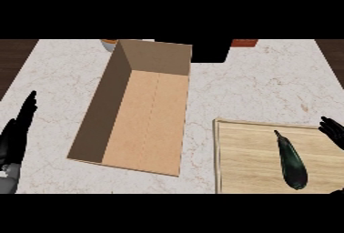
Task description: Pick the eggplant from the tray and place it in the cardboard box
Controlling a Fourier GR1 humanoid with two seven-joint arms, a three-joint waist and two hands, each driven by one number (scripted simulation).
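Eggplant (pixel 291 160) lies on the wooden tray (pixel 249 159) at lower right, long and dark, glossy, its thin stem end pointing up and slightly left, its fat end toward the lower edge of view. It rests near the middle of the tray's visible part, nothing touching it. Tray has a pale raised rim and sits on the white marbled counter (pixel 262 86). Cardboard box (pixel 138 113) stands open just left of the tray, a narrow strip of counter between them; it is long, set at a slight slant, tall walls at its far end and left side, brown floor bare. Right hand (pixel 332 132) shows at the right edge, just beyond the tray's upper right corner, near the eggplant's stem end but apart from it; fingers spread and relaxed, holding nothing. Left hand (pixel 17 129) stands at the left edge, well apart from the box, fingers straight and pointing up, holding nothing, at rest. Beyond the box, at the counter's far edge, an orange-rimmed object (pixel 108 43) and a reddish object (pixel 245 43) are partly cut off; a black block (pixel 208 51) sits between them.
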